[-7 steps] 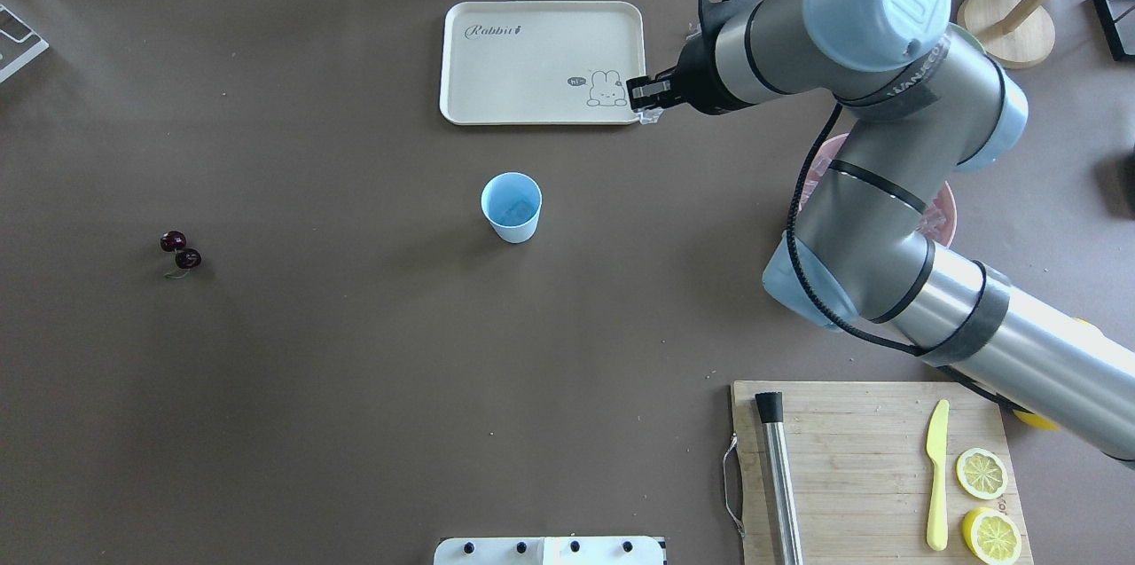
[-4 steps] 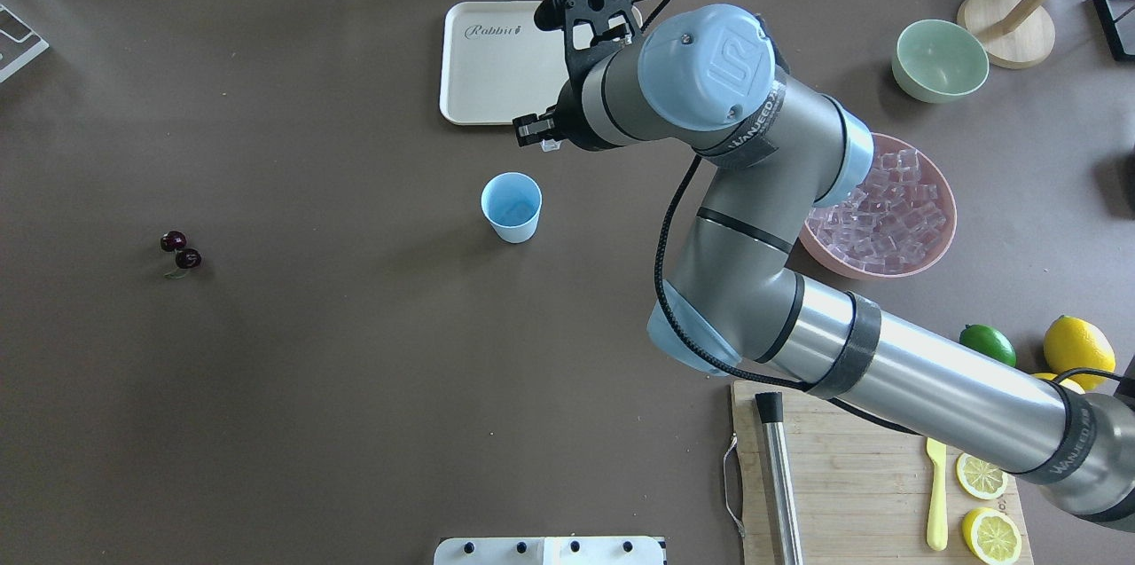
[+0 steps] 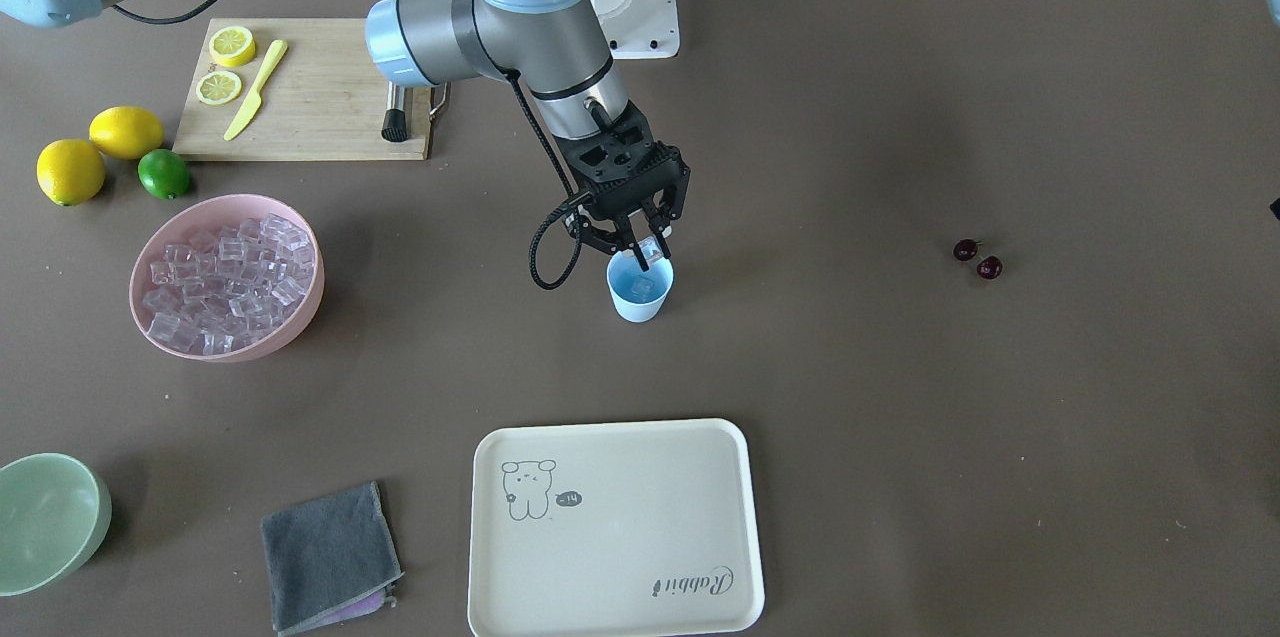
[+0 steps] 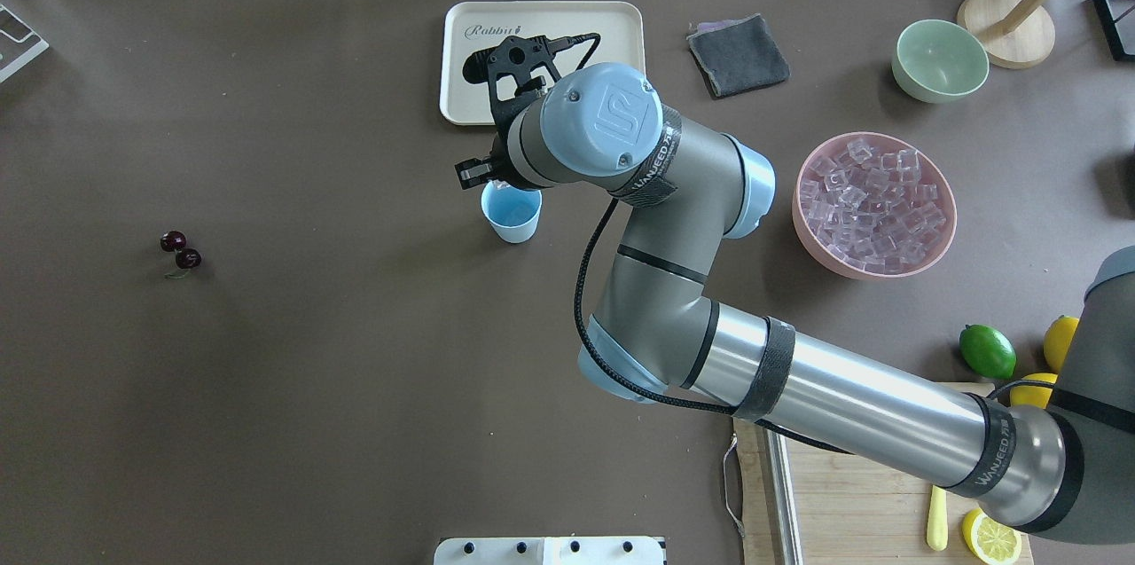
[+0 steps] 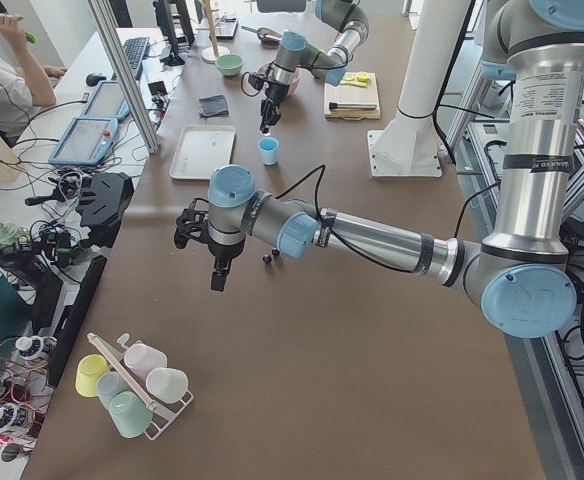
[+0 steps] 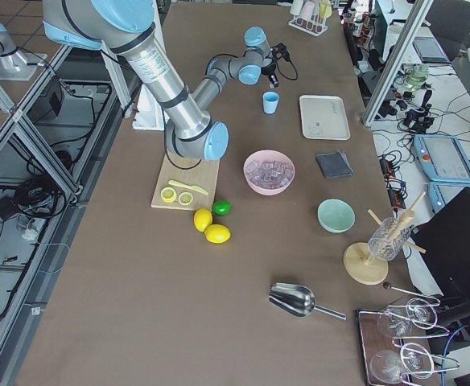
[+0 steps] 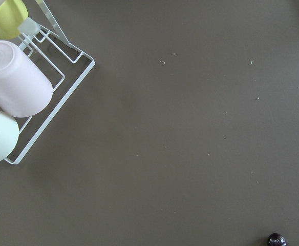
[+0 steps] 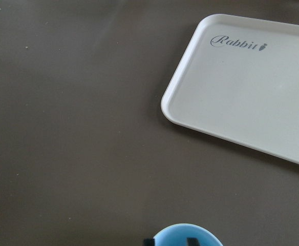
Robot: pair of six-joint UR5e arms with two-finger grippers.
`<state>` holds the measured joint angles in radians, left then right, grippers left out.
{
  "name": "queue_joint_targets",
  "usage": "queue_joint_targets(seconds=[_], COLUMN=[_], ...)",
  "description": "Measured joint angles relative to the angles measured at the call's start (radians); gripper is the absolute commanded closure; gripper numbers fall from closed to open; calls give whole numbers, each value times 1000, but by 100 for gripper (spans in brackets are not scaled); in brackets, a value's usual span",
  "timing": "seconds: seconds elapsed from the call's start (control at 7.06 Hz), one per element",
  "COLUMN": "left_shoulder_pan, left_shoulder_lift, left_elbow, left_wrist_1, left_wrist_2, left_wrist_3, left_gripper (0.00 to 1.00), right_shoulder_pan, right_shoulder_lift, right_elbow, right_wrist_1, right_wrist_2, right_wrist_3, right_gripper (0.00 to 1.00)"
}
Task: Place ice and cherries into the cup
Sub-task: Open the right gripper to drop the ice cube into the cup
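Note:
The light-blue cup (image 4: 512,212) stands mid-table, also seen in the front view (image 3: 638,295), with one ice cube (image 3: 641,287) lying inside. My right gripper (image 3: 637,242) hangs just above the cup's rim, shut on a clear ice cube (image 3: 650,252). In the overhead view the right gripper (image 4: 483,175) is at the cup's far-left rim. Many ice cubes (image 4: 873,201) fill the pink bowl (image 4: 887,268). The two cherries (image 4: 180,251) lie far left on the table. My left gripper (image 5: 217,280) hovers near the cherries (image 5: 269,257); I cannot tell whether it is open or shut.
A cream tray (image 4: 541,59) lies behind the cup, with a grey cloth (image 4: 738,55) and a green bowl (image 4: 940,59) to its right. A cutting board (image 3: 300,97) holds lemon slices and a knife; a lime (image 4: 987,350) and lemons lie beside it. A cup rack (image 7: 31,102) shows under the left wrist.
My right arm has swung left from the tray's right edge to above the cup, carrying the ice cube. The cup and the cherries have not moved.

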<state>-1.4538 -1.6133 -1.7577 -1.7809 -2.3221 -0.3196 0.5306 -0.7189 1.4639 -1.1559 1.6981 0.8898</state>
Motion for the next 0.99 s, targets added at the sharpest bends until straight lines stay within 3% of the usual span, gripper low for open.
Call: queue_joint_targets(seconds=[0.14,0.28,0.71,0.99], left_shoulder_pan=[2,4,6,6], left_shoulder_lift=[0,0,-7,-25], left_elbow=[2,2,0,-7], left_wrist_1=[0,0,0,1], left_wrist_2=[0,0,-1,2], left_wrist_3=[0,0,0,0], left_gripper=[2,2,2,2], right_shoulder_pan=[-4,-6,-2,50], right_shoulder_lift=[0,0,-4,-33], right_elbow=[-32,-50,-46,7], right_wrist_1=[25,37,44,38], right_wrist_2=[-5,-12,-13,50], right_wrist_3=[-1,-2,-14,-25], right_gripper=[100,1,0,0])
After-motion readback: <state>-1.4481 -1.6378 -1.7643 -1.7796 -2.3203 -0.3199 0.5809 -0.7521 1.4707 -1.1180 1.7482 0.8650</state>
